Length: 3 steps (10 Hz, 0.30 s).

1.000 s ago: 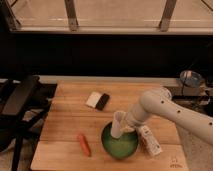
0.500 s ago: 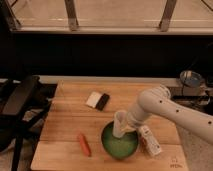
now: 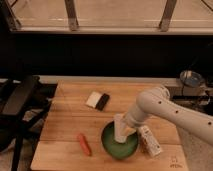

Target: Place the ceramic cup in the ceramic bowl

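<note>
Compared with a second ago, the arm [image 3: 170,107] holds nearly the same reach, with the gripper over the bowl. Filling the lower half of the frame is the wooden table [image 3: 70,117], the work surface for everything here. Across its right side the white arm slants down from the right edge toward lower centre, bent so that the gripper [image 3: 128,125] comes at the bowl from above and beside. Whether its fingers are clamped on the cup or already loosened I cannot tell. Lower centre sits the green ceramic bowl [image 3: 111,146], with the pale cup standing upright inside its rim, apparently at or near the bottom, so the placing looks almost complete. Just right of the bowl lies a small white carton [image 3: 150,141]; an orange carrot-like piece [image 3: 84,144] lies left of it; a black-and-white block [image 3: 97,100] rests nearer frame centre.
</note>
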### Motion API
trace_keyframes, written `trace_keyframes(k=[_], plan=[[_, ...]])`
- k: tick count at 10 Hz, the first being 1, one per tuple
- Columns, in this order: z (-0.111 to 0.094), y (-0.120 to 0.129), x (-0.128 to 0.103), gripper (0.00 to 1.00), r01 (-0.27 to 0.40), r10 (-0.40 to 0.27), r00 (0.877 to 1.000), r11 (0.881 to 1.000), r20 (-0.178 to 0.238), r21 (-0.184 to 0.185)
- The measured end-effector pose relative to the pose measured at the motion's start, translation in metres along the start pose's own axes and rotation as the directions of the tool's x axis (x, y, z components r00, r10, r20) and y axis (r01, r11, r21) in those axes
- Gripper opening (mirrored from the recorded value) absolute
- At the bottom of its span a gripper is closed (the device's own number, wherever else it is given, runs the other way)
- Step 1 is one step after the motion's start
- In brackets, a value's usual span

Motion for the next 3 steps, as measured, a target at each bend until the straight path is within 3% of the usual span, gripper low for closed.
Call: trace_keyframes(k=[3], plan=[[-0.02, 0.001, -0.009, 0.76, 0.015, -0.015, 1.0, 0.998, 0.002, 0.063]])
